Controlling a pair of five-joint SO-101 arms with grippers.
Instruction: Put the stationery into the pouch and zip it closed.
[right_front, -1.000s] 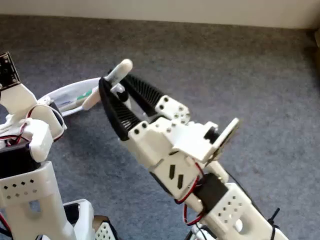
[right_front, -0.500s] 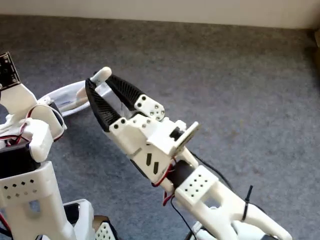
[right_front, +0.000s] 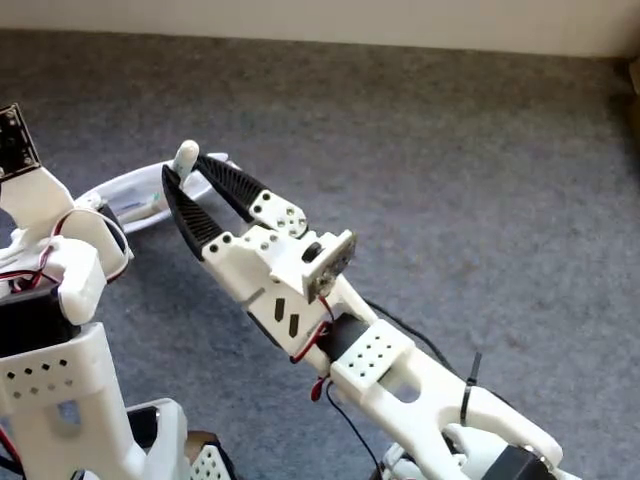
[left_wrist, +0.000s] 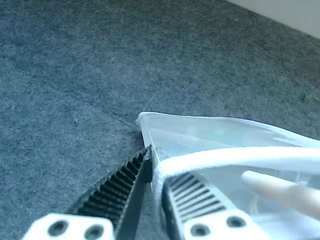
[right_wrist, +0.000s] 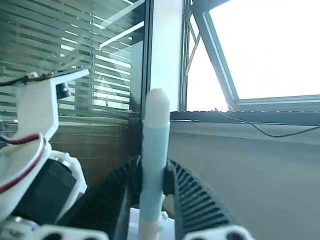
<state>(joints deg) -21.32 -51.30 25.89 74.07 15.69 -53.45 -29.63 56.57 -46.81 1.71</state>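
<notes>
Looking down from the high view, you have the right gripper (right_front: 188, 178) clamped on a pen (right_front: 185, 157), whose rounded white end pokes out past the black ribbed jaws. The pouch (right_front: 135, 190) is held up just beyond that end, towards the left arm (right_front: 50, 290). The right arm is therefore the nearer one for the drop. You would judge the pen's long axis to point roughly at the pouch, but whether it stands over the opening cannot be told from here. The grey mat (right_front: 450, 150) under everything looks coarse and felt-like.

From the left wrist view, the left gripper (left_wrist: 152, 167) is pinched narrow on the pouch's rim (left_wrist: 225, 157), a thick white band. That grip props up one side of the mouth. The pouch (left_wrist: 210, 135) is soft translucent plastic with a fine mesh grain, and it comes to a sharp corner above the mat. A smooth cream rod (left_wrist: 280, 192) shows beside the rim, probably the pen; you cannot tell whether it is inside or above.

From the right wrist view, the pen (right_wrist: 152, 165) is a straight pale-blue barrel with a white cap. It is gripped mid-length in the right gripper (right_wrist: 150, 176), crosswise to the toothed jaws. Your next move turns on tipping that axis down into the propped mouth.
</notes>
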